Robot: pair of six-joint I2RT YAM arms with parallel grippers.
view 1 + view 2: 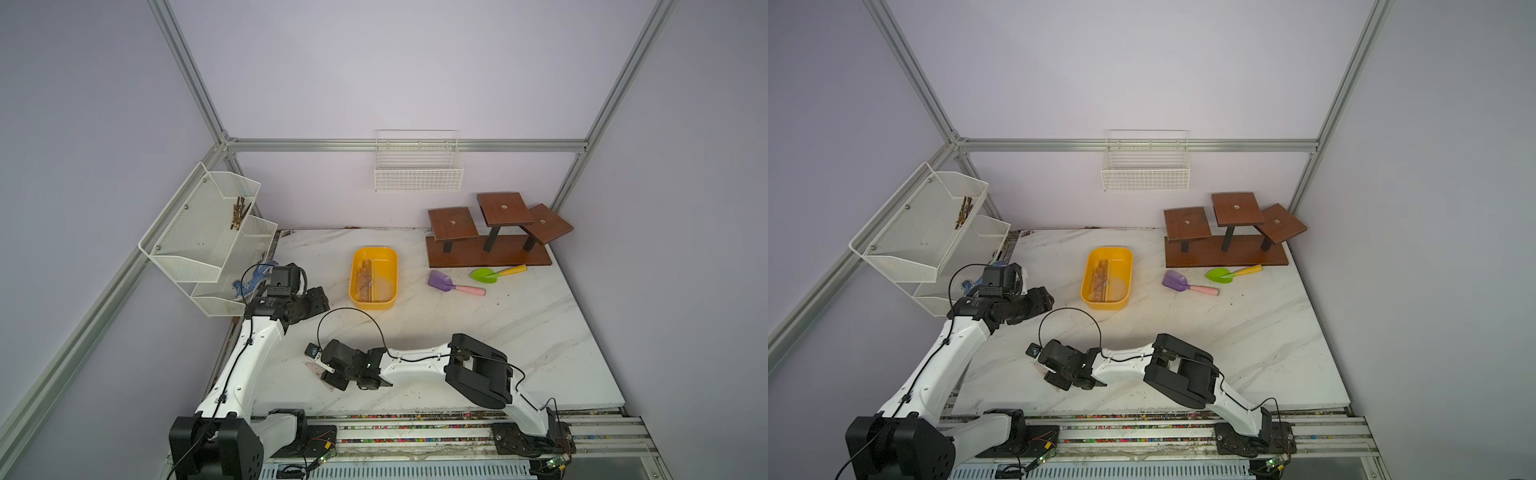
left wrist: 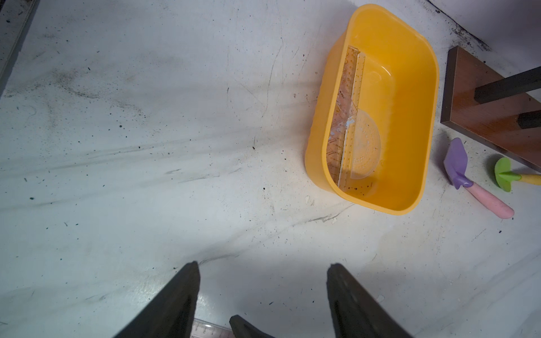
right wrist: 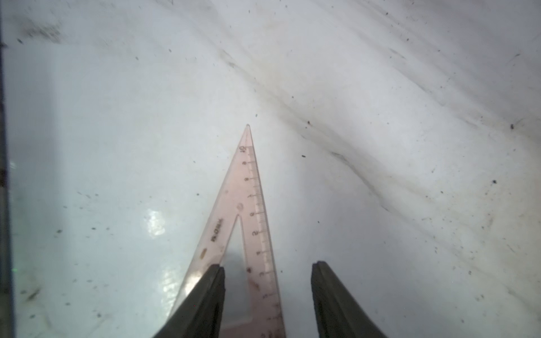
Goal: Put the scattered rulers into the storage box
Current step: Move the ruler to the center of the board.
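Note:
The yellow storage box [image 1: 353,286] [image 2: 319,158] stands mid-table. Several see-through rulers [image 1: 365,276] [image 2: 349,93] lie inside along one long wall, with a half-round protractor [image 2: 366,146] beside them. A pinkish set square [image 3: 248,187] [image 1: 312,369] lies flat on the marble near the front left. My right gripper [image 3: 268,266] [image 1: 330,374] hangs open right over its wide end, one finger above an edge. My left gripper [image 2: 265,267] [image 1: 320,297] is open and empty, left of the box. A ruler edge [image 2: 210,329] shows below it.
A purple shovel [image 1: 442,282] and a green shovel [image 1: 484,274] lie right of the box, in front of a brown wooden stand [image 1: 490,255]. A white wire basket [image 1: 417,166] hangs on the back wall. A white mesh shelf [image 1: 208,232] stands at the left edge.

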